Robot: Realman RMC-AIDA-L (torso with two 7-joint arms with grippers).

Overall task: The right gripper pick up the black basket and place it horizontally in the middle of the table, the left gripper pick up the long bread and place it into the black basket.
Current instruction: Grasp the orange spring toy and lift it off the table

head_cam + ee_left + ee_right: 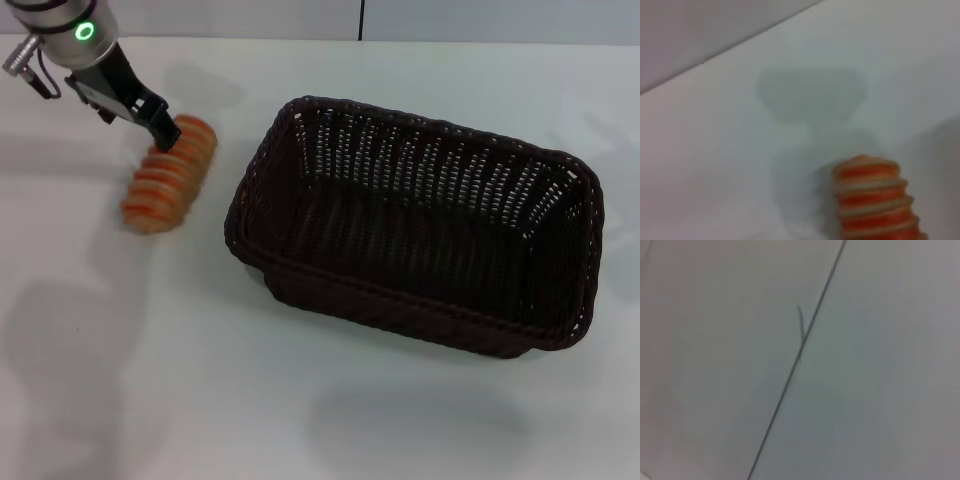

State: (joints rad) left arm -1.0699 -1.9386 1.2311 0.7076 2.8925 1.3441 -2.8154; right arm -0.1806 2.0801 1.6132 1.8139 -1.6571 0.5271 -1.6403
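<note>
The black basket (415,228) sits flat on the white table (200,400), standing upright near the middle, so that part of the job looks done. The long bread (170,174) lies on the table to the left of the basket, a little apart from it. The left gripper (163,132), the one with the green light, is down at the far end of the bread. A black finger (160,128) touches the top of the bread there, but I cannot tell if the fingers are wide, narrow, or already squeezing it. The left wrist view shows one end of the bread (875,200) close up and no fingers. The right gripper is not seen anywhere; its wrist view shows only a pale surface with a thin dark line. What could go wrong? The gripper is near the end of the bread, not its middle, so I think the bread could tip or slip out when lifted. It could also bump the basket's rim on the way in. No words or labels can be read anywhere.
</note>
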